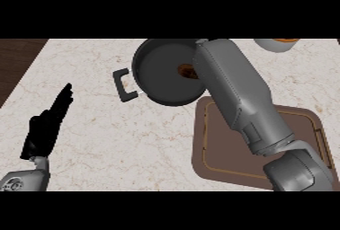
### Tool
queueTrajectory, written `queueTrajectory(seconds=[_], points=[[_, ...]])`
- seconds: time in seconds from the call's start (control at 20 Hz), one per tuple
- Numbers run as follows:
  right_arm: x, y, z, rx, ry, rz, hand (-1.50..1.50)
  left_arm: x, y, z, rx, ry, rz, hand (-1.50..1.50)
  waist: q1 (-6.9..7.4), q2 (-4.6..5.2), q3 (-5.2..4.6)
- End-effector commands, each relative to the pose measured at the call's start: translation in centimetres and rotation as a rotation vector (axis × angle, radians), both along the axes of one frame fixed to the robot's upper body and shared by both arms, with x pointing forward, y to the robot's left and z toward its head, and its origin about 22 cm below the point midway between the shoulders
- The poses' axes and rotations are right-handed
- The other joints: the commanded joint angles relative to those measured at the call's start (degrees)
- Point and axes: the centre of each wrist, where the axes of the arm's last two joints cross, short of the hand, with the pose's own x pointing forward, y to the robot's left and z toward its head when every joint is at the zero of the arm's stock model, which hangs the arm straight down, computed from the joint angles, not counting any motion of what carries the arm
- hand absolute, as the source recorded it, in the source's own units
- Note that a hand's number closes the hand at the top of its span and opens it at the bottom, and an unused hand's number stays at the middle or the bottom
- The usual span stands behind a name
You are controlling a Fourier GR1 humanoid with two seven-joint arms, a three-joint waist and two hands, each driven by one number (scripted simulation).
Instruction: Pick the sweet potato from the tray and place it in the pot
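Nearest, at the lower left, the left forearm [23, 179] enters the view. The left hand [45, 130] rests above it on the pale marble counter [113, 139], open, with its fingers [63, 96] straight, close together and pointing far. It holds nothing.

At the lower right, the right forearm [235, 90] rises from its elbow joint and runs far and slightly left. It crosses the brown tray [216, 152], which lies on the right side of the counter. The bare part of the tray shows only its raised rim and inner line.

Beyond the tray's far left corner sits the dark grey pot [159, 76], round, with a looped handle [125, 85] on its left side. The far end of the right forearm lies over the right part of the pot. The right hand is hidden beneath that forearm, so its state cannot be told.

The sweet potato [186, 71] is inside the pot, showing as a small brown patch against the forearm's left edge. Its contact with the right hand cannot be judged. It lies well apart from the left hand's fingers, far and to their right. Too little of it shows to tell its long axis or which way it points.

Farthest, at the far right edge, stands a pale bowl [275, 45] with orange contents. A dark wood strip [13, 67] borders the counter on the far left.
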Motion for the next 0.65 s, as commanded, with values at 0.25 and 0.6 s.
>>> queueTrajectory(seconds=[0.25,0.6], points=[[-0.5,0.5,-0.7,0.234,-0.151,0.013,-1.5,0.5,0.4,-0.4,0.005,0.024,0.015,0.0,-1.15,-0.98,0.01],[-2.8,2.2,-3.4,0.289,-0.167,0.102,-1.5,-0.4,1.9,-1.0,-0.001,0.043,0.057,0.0,-2.99,-2.27,-0.04]])
